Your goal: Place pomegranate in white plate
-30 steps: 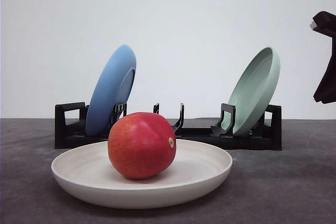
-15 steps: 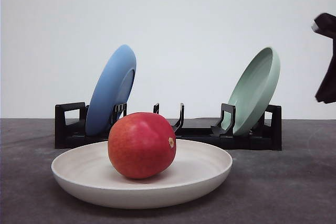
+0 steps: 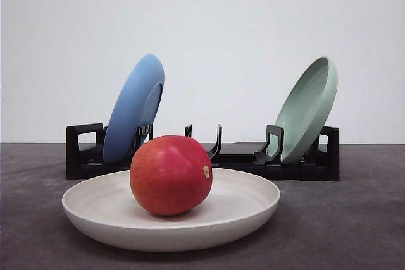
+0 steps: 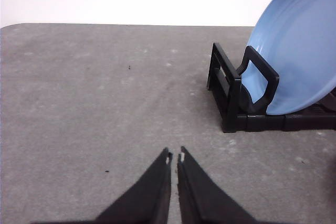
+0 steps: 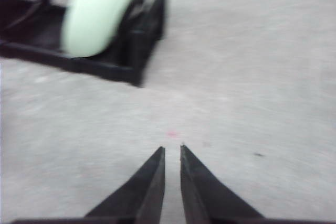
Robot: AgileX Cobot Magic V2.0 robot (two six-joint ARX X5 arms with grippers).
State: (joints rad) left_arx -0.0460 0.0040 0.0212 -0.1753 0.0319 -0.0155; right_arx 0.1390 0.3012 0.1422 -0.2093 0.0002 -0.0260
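pomegranate in white plate, both grippers empty

pomegranate (image 3: 171, 174) resting in white plate (image 3: 247, 210), just in front of black rack (image 3: 297, 167). left gripper (image 4: 175, 157) above bare table (image 4: 94, 103) beside rack, jaws nearly closed. right gripper (image 5: 172, 150) likewise, narrow gap, holding nothing.

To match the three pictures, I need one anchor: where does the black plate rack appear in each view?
Front view: the black plate rack stretches across the middle, behind the white plate.
Left wrist view: its end holds the blue plate.
Right wrist view: its other end, blurred, holds the pale green plate.
Shared landmark: the grey table.
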